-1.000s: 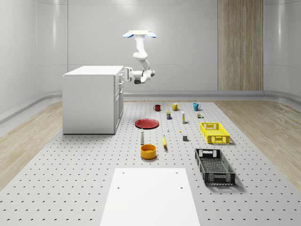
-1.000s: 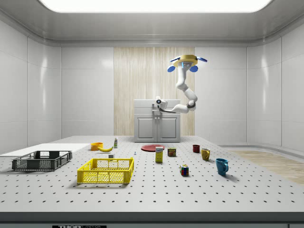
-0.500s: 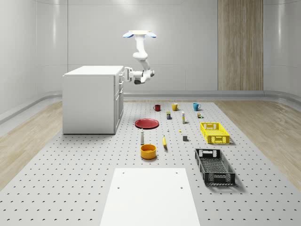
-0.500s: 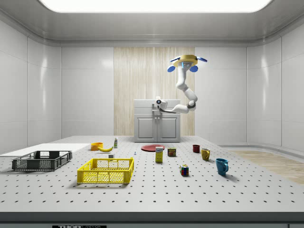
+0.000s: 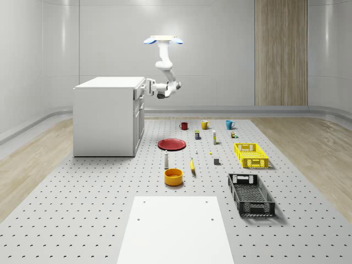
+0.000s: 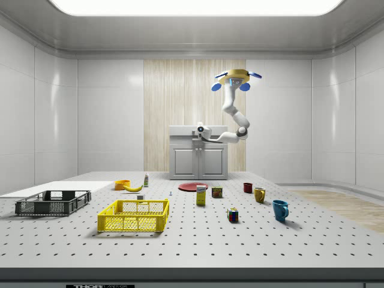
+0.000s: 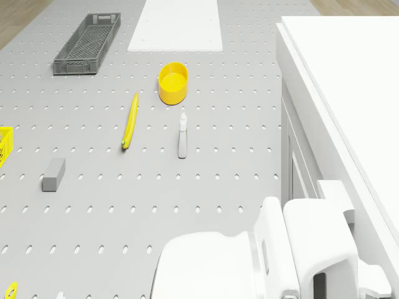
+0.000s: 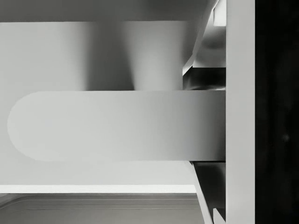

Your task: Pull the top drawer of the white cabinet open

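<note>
Drone (image 5: 164,39) hovers beside white cabinet (image 5: 107,115), at its 3 o'clock in whole-scene view. Gripper (image 5: 146,88) meets top drawer (image 5: 138,91) front; finger spread impossible to tell. Handle (image 8: 117,125) close before wrist camera.

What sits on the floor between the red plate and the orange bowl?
In the whole-scene view, a small upright white bottle stands between the red plate and the orange bowl.
</note>
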### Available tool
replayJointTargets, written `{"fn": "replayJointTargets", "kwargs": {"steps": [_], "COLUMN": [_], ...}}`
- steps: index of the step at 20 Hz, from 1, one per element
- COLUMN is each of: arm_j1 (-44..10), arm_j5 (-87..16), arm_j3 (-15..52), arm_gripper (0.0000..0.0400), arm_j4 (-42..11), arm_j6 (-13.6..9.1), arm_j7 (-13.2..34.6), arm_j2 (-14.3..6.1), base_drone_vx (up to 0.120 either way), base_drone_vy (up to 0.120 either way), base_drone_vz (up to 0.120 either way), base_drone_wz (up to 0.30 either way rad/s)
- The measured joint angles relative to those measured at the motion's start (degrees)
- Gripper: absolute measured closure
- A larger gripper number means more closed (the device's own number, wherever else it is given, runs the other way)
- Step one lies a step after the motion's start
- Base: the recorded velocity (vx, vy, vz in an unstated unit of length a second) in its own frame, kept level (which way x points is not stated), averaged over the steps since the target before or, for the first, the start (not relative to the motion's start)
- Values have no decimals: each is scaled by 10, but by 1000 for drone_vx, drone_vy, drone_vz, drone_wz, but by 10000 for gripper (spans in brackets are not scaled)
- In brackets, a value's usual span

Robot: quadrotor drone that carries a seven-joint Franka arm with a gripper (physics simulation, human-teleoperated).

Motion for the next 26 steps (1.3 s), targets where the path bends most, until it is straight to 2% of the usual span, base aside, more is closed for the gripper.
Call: {"fn": "replayJointTargets", "kwargs": {"steps": [9, 16, 20, 23, 26], "arm_j1": [-21, -29, -27, -26, -23], "arm_j5": [-19, -26, -19, -12, -2], "arm_j3": [-22, -29, -23, -17, -9], "arm_gripper": [283, 288, 288, 191, 137], "arm_j4": [-6, -7, -7, -6, -6], "arm_j6": [-30, -41, -37, -33, -27], "arm_j7": [-4, -4, -6, -8, -11], "arm_j2": [-8, -11, -8, -5, -1], "base_drone_vx": [0, 0, 0, 0, 0], "base_drone_vy": [0, 0, 0, 0, 0], "base_drone_vz": [0, 0, 0, 0, 0], "base_drone_wz": [0, 0, 0, 0, 0]}}
